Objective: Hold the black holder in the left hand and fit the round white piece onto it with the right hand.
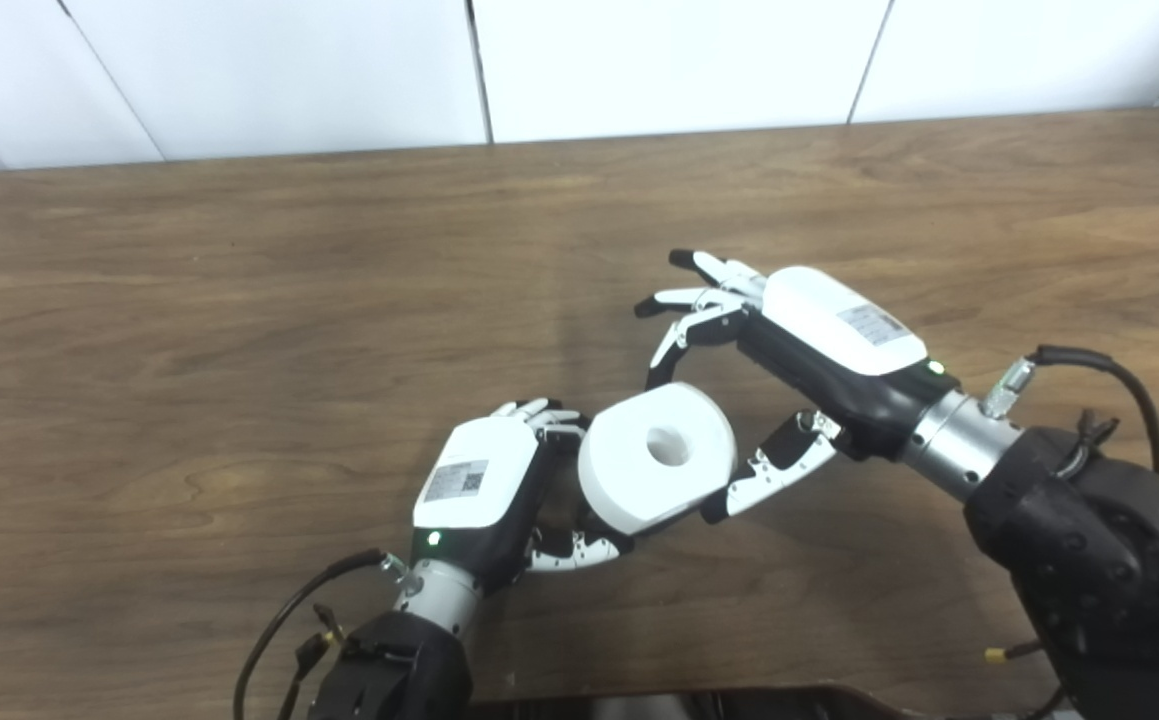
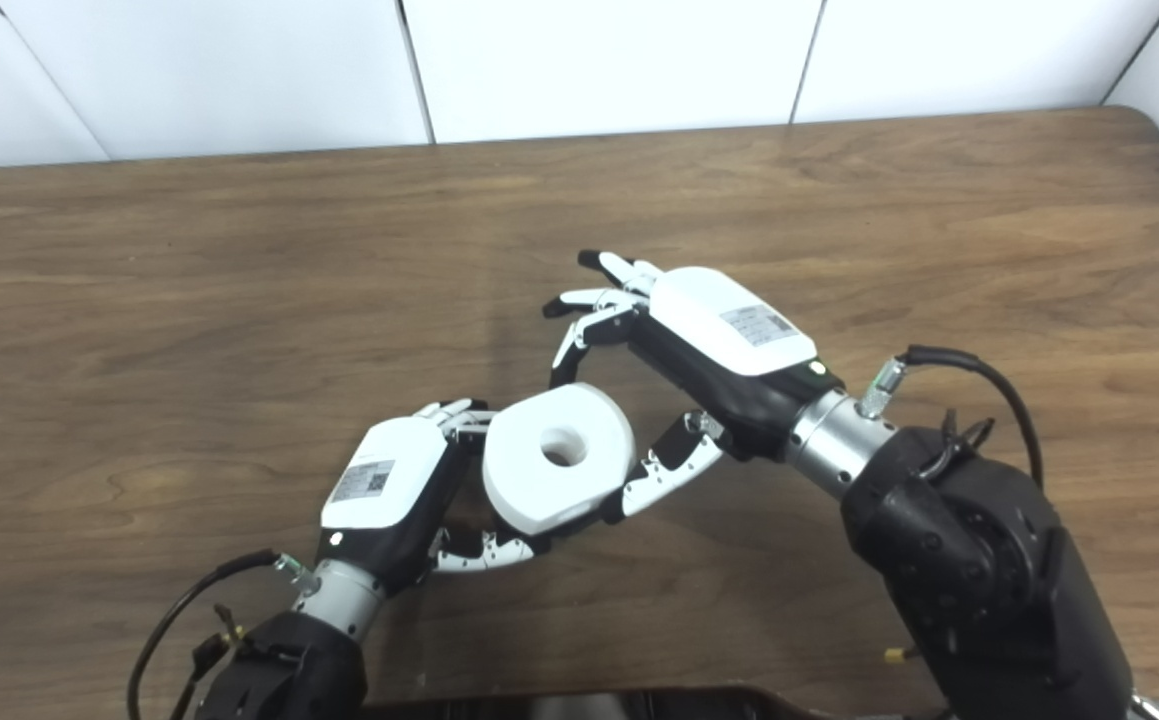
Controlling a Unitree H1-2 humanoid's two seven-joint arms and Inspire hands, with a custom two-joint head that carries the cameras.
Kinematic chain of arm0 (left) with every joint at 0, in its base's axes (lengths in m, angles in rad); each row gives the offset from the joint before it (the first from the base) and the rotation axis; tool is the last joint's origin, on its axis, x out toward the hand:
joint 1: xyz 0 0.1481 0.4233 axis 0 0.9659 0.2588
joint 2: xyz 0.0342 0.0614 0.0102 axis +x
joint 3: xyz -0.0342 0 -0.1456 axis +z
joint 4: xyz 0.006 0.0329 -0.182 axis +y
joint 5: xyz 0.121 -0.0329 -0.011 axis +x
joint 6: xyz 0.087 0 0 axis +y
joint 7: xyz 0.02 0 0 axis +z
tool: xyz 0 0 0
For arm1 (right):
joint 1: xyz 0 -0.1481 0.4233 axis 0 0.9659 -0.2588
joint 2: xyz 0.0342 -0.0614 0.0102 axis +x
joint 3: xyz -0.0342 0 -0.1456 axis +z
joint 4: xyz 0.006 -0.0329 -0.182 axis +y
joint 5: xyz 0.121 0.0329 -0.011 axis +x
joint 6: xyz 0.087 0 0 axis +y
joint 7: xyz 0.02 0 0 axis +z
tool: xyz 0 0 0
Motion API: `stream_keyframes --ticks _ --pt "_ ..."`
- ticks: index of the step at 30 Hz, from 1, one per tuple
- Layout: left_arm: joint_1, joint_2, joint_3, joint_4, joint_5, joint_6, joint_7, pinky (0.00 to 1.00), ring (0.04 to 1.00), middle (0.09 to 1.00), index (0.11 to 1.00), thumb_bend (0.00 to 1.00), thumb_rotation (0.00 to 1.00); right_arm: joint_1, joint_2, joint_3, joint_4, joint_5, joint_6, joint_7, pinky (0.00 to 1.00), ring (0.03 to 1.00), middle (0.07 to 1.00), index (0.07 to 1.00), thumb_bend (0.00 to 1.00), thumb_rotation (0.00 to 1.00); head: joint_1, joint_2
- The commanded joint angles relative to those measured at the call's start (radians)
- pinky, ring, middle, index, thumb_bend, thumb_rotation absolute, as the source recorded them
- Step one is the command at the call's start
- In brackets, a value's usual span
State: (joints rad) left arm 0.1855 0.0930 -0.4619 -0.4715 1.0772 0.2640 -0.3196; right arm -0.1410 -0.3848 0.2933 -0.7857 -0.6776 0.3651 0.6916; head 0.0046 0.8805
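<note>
The fingers of the right hand were spread around the round white piece, one fingertip touching its upper rim and the thumb pressed against its right side, so that hand gripped it. The piece, a thick white ring with a hole through its middle, was tilted and held well above the wooden table, between the two hands. The left hand sat close against the ring's left side, its fingers curled under and behind it. Whether they closed on the black holder I could not tell, since the ring and the hand hid whatever lay there.
</note>
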Motion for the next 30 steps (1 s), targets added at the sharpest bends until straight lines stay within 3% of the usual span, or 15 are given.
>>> stream_keyframes --ticks 1,9,30 --pt "0.017 -0.017 -0.006 -0.001 -0.009 0.017 -0.044 0.9 0.89 0.795 0.489 0.52 0.05 -0.022 0.003 -0.006 -0.014 -0.013 -0.048 -0.025 1.0 1.0 0.866 0.485 0.51 0.15 -0.003 0.003" --pt "0.017 -0.017 -0.005 -0.007 -0.01 0.018 -0.05 0.9 0.89 0.796 0.489 0.52 0.05 -0.015 0.007 -0.006 -0.001 -0.058 -0.108 -0.025 1.0 1.0 0.866 0.485 0.51 0.15 -0.015 0.001" --pt "0.018 -0.021 -0.007 -0.004 -0.014 0.016 -0.045 0.91 0.892 0.796 0.489 0.52 0.05 -0.011 0.041 -0.01 -0.003 -0.115 -0.146 -0.006 1.0 1.0 0.866 0.484 0.51 0.15 -0.011 0.004"
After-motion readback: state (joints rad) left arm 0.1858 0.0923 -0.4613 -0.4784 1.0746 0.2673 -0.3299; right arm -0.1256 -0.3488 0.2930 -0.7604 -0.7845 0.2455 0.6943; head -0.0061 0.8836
